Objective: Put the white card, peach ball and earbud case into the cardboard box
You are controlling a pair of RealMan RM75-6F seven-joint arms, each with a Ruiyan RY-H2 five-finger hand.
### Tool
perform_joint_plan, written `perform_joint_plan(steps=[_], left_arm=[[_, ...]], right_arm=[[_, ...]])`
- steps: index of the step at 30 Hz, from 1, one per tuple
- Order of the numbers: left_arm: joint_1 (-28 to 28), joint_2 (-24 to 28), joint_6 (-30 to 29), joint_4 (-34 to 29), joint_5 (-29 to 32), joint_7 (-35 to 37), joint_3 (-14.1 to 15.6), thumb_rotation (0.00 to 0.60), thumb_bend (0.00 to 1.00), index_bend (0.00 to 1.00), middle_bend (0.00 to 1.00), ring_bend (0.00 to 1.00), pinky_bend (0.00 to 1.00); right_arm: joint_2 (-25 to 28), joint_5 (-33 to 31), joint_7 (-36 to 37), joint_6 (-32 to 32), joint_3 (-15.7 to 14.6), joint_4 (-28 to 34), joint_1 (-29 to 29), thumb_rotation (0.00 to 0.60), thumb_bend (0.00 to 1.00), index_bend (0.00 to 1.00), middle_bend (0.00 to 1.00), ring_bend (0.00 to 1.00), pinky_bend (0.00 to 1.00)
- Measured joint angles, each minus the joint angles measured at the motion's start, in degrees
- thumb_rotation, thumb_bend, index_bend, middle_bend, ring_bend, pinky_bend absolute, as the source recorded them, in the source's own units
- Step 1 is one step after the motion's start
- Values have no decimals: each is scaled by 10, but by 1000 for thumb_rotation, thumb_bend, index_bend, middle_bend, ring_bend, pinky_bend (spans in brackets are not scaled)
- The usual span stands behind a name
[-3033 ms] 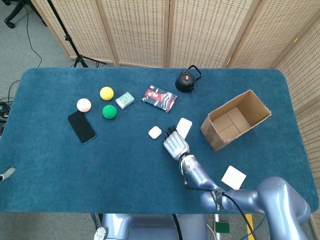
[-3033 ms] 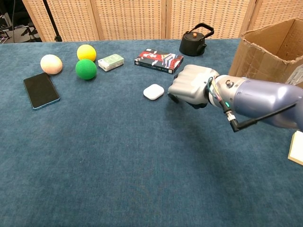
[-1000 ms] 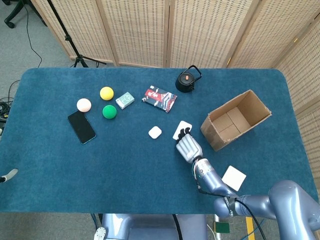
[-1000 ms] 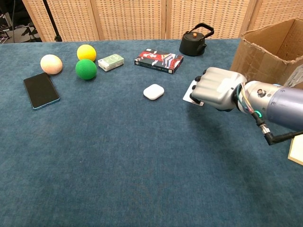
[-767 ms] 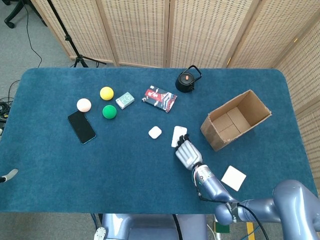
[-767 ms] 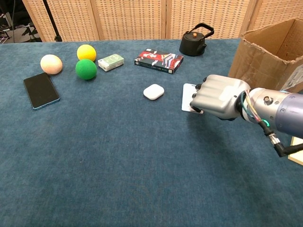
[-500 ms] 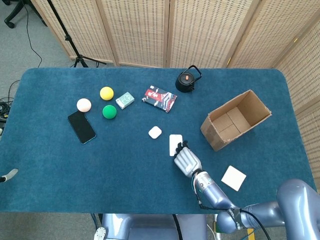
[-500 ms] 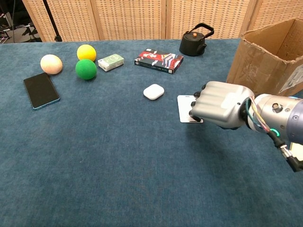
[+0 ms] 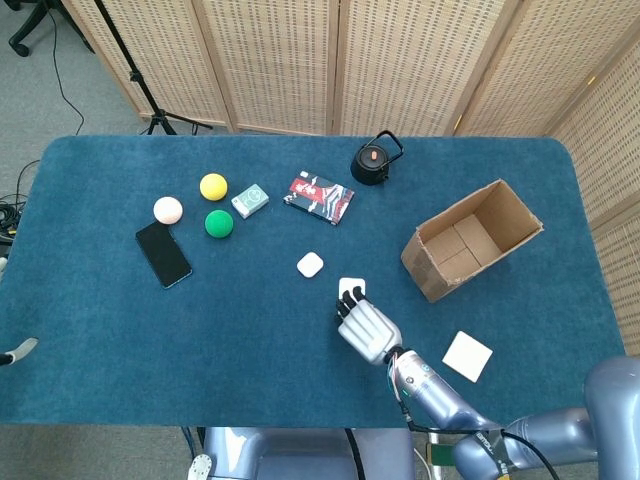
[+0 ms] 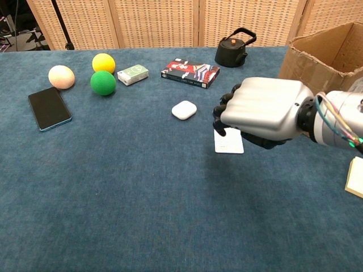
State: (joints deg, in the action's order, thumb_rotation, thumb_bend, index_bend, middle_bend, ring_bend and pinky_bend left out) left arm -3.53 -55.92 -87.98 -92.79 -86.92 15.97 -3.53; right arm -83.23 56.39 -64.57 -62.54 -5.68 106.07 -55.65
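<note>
The white card (image 10: 229,143) lies flat on the blue table, seen in the head view as the white card (image 9: 351,288). My right hand (image 10: 264,110) hovers over its far end with fingers curled down onto it; whether it grips the card I cannot tell. In the head view my right hand (image 9: 366,327) covers the card's near part. The white earbud case (image 10: 184,110) sits just left of the hand. The peach ball (image 10: 61,76) rests far left. The open cardboard box (image 9: 470,240) stands to the right. My left hand is just seen at the left edge of the head view.
A black phone (image 10: 49,107), a green ball (image 10: 102,83), a yellow ball (image 10: 103,62), a small card pack (image 10: 133,74), a book (image 10: 191,73) and a black kettle (image 10: 233,51) lie along the back. A pale notepad (image 9: 467,355) sits near the front right edge.
My right hand has dragged the white card toward the table's near side, away from the box. The hand now looks higher and nearer the cameras. The other objects have not moved.
</note>
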Motion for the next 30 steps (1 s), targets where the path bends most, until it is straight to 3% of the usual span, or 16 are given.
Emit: perform_joint_plan(steps=[3, 10, 15, 21, 30], left_arm=[[0, 0, 0, -1, -1, -2, 1, 600, 8, 0, 0, 0, 94], [-1, -1, 3, -2, 0, -5, 1, 600, 8, 0, 0, 0, 94], [-2, -2, 4, -2, 1, -8, 1, 600, 8, 0, 0, 0, 94], [-3, -1, 7, -4, 2, -10, 1, 600, 8, 0, 0, 0, 94], [-2, 1, 5, -2, 2, -3, 1, 600, 9, 0, 0, 0, 94]], right_arm=[[13, 34, 73, 11, 6, -13, 7, 600, 0, 8, 0, 58, 223], [17, 71, 203, 44, 25, -81, 30, 600, 0, 0, 0, 24, 223], [5, 80, 228, 59, 34, -111, 41, 600, 0, 0, 0, 23, 223], [-8, 20, 218, 69, 48, -104, 43, 600, 0, 0, 0, 23, 223], [-52, -142, 176, 59, 96, -89, 22, 600, 0, 0, 0, 17, 223]])
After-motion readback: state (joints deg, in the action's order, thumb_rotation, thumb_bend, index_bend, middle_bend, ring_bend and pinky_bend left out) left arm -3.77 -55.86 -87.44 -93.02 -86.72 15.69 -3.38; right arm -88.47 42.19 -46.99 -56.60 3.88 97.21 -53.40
